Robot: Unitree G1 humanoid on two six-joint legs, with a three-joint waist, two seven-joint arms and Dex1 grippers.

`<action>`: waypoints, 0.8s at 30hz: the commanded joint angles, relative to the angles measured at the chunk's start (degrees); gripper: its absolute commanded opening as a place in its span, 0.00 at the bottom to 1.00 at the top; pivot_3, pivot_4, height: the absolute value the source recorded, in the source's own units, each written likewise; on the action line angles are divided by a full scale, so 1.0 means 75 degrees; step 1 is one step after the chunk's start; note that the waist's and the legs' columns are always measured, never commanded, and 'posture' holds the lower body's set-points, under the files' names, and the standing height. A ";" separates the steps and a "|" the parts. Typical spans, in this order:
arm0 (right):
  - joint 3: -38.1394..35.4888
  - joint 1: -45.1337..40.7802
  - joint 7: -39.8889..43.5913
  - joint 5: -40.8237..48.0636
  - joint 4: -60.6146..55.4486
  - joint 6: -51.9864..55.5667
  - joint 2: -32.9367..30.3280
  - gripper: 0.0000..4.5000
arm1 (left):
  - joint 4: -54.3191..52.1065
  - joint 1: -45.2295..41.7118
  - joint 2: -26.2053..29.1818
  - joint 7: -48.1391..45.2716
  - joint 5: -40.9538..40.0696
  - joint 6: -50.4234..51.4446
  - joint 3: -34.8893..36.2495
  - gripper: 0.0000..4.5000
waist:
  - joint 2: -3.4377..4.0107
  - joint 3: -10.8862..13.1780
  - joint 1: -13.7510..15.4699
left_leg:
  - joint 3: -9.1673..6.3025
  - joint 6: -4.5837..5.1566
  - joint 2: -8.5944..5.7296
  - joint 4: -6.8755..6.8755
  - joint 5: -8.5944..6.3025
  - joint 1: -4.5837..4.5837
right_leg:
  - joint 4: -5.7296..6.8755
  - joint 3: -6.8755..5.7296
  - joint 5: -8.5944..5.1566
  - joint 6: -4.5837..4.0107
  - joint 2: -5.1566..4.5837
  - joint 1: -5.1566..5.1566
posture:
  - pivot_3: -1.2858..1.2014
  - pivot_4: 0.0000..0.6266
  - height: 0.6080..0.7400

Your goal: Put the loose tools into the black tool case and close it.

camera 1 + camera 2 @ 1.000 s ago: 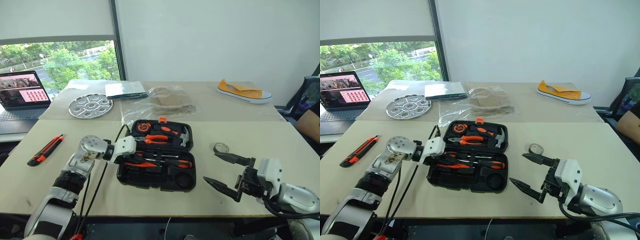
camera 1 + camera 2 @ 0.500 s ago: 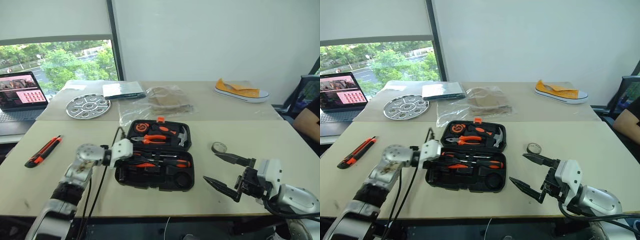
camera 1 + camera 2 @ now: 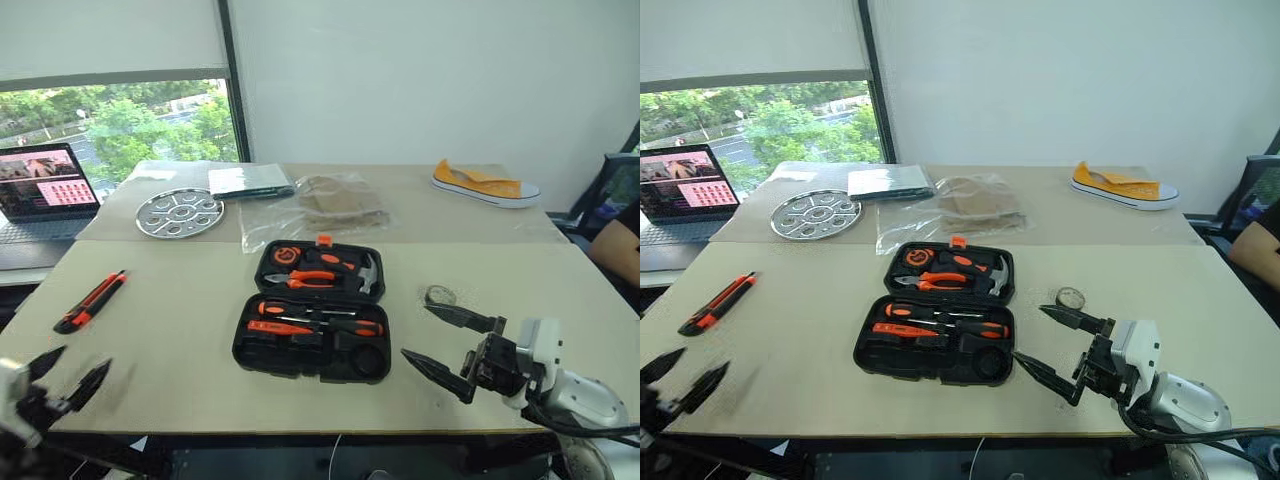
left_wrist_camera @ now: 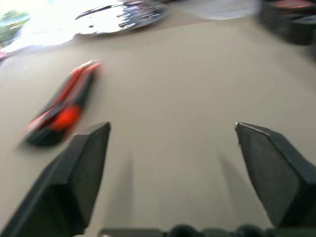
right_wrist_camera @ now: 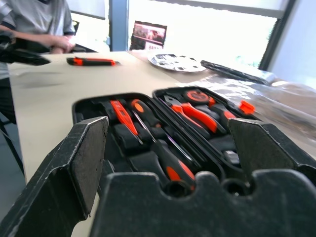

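Observation:
The black tool case lies open at mid-table; slim orange-and-black screwdrivers rest in its near half. A red-black utility knife lies loose on the left of the table, and a small tape roll lies right of the case. My left gripper hangs open at the front left corner, empty, with the knife ahead of it. Open and empty, my right gripper hovers at the case's right front corner, one finger just in front of the tape roll.
Pliers and a small hammer sit in the case's far half. Further back are a metal tray, a laptop, plastic bags and a yellow shoe. A person stands beyond the table's left end.
My left arm has swung away from the case, back to the table's front left corner, and its gripper has opened. The right gripper has stayed put.

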 commanded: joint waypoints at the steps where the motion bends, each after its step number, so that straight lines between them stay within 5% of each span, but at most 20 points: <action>1: 0.0007 -0.0079 -0.0125 0.0080 -0.0289 -0.0102 0.0050 1.00 | -0.0246 0.0178 -0.0188 0.0614 -0.0265 0.0130 0.0430 0.98 | -0.0008 -0.0005 0.0051 | 0.0000 0.0000 -0.0001 0.0001 0.0000 0.0002 | 0.0000 -0.0002 0.0000 0.0000 -0.0001 0.0005 | 0.52 0.24 1.00; 5: 0.0112 -0.0130 -0.0127 0.0015 -0.0230 -0.0113 0.0053 1.00 | -0.0256 -0.0239 0.0002 0.1228 -0.0334 0.0695 0.0267 0.98 | -0.0013 -0.0008 0.0056 | -0.0003 -0.0005 0.0001 0.0001 0.0003 0.0027 | 0.0012 -0.0006 0.0003 -0.0004 0.0003 0.0028 | 0.52 0.24 1.00; 12: 0.0196 -0.0227 -0.0146 -0.0036 -0.0157 -0.0096 -0.0009 1.00 | 0.1278 -0.2627 0.1665 0.1885 0.0018 0.2630 -0.0698 0.98 | -0.0027 -0.0008 -0.0019 | -0.0016 -0.0040 0.0012 -0.0010 0.0023 0.0102 | 0.0029 -0.0005 0.0014 -0.0027 0.0043 0.0077 | 0.52 0.24 1.00; 17: 0.0183 -0.0186 -0.0263 -0.0104 -0.0238 -0.0067 -0.0040 1.00 | 0.4703 -0.5722 0.2860 0.1584 0.1498 0.2559 -0.2555 0.98 | -0.0029 -0.0008 -0.0097 | -0.0015 -0.0046 -0.0008 -0.0017 0.0027 0.0119 | 0.0030 -0.0009 0.0013 -0.0034 0.0057 0.0087 | 0.52 0.24 1.00; 24: -0.0062 0.0218 -0.0629 -0.0179 -0.0615 -0.0048 -0.0052 1.00 | 0.7800 -0.7991 0.2947 0.1523 0.2780 0.1921 -0.3841 0.98 | -0.0032 -0.0010 -0.0225 | 0.0000 -0.0093 -0.0029 -0.0025 0.0031 0.0084 | 0.0051 -0.0008 0.0020 -0.0042 0.0048 -0.0002 | 0.52 0.24 1.00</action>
